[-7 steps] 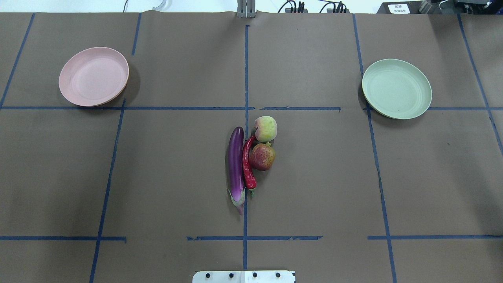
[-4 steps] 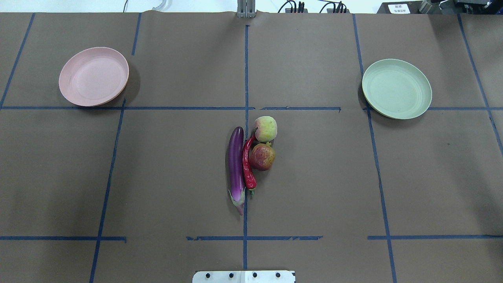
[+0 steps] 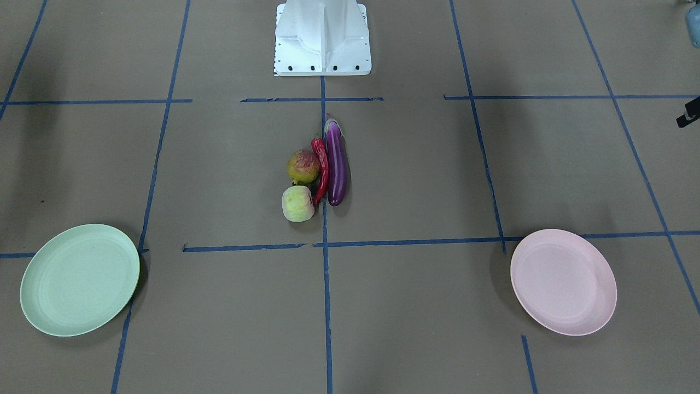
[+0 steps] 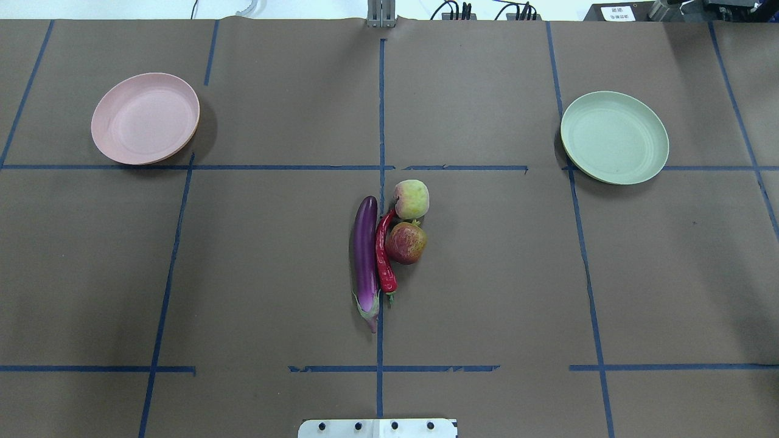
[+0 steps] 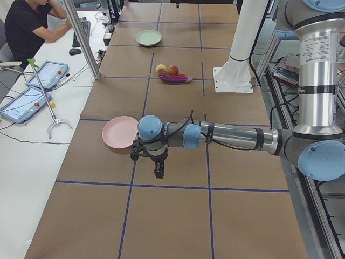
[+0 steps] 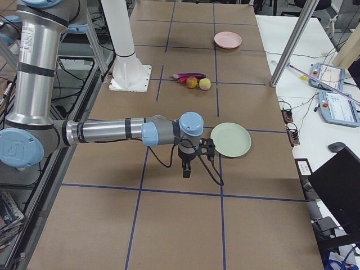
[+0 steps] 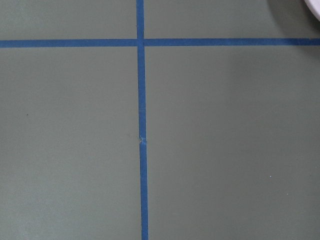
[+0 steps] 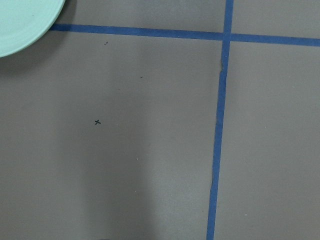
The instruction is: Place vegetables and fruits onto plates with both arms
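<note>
The purple eggplant (image 4: 366, 255), the red chili pepper (image 4: 383, 252), the reddish pomegranate-like fruit (image 4: 406, 243) and the pale peach-like fruit (image 4: 412, 199) lie bunched together at the table's middle. The pink plate (image 4: 145, 118) sits far left and the mint green plate (image 4: 614, 137) far right; both hold nothing. My left gripper (image 5: 158, 171) hangs over the table just beside the pink plate (image 5: 119, 134). My right gripper (image 6: 187, 170) hangs beside the green plate (image 6: 230, 140). Both point down and hold nothing that I can see. I cannot tell whether they are open or shut.
The white base block (image 3: 322, 38) stands at the robot's edge behind the produce. Blue tape lines cross the brown table cover. An operator (image 5: 32, 27) sits at a white side table with tablets, past a metal post (image 5: 81, 38).
</note>
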Controlling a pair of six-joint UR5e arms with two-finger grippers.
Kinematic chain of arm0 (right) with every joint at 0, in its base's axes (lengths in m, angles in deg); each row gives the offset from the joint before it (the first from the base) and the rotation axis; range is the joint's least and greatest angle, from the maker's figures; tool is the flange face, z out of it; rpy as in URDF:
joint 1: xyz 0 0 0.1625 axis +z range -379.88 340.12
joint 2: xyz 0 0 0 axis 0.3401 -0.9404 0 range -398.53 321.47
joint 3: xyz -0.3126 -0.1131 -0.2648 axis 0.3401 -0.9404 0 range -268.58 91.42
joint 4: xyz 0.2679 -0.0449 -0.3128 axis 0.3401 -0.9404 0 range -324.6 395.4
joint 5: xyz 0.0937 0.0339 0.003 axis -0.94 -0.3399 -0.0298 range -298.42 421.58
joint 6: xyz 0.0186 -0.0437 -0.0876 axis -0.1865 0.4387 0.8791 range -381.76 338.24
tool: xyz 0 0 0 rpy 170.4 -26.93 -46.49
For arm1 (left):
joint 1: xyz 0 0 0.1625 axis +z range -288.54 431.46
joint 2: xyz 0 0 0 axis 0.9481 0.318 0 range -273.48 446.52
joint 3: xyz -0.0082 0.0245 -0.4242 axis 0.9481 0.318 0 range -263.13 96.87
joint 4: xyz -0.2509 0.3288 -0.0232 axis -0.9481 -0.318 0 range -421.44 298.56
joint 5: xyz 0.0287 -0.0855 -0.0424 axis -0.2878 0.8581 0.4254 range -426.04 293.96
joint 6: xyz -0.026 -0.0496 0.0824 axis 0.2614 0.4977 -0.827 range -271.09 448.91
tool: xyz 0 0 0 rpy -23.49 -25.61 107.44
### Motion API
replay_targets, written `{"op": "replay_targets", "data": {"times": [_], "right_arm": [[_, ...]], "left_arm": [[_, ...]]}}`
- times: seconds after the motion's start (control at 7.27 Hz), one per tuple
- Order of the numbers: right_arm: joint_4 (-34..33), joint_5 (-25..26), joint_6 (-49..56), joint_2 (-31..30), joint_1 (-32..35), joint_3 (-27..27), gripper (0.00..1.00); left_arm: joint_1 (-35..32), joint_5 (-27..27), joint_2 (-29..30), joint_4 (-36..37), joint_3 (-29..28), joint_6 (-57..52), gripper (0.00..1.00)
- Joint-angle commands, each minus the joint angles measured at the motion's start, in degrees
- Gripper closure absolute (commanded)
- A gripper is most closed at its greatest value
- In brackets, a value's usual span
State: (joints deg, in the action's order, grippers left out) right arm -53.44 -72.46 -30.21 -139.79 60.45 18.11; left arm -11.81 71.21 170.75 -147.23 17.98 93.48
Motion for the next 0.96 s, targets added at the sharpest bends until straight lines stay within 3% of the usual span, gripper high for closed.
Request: {"op": "replay_targets", "data": {"times": [0.0,0.83], "right_arm": [[0.07,0.0,0.1,0.09,0.0,0.1,0.0],[2.16,-0.26,0.1,0.0,-0.18,-0.42,0.0]], "left_arm": [[-0.05,-0.06,-0.04,0.01,-0.03,0.0,0.0],[0.04,-0.14,0.58,-0.08,-1.09,0.0,0.0]]}}
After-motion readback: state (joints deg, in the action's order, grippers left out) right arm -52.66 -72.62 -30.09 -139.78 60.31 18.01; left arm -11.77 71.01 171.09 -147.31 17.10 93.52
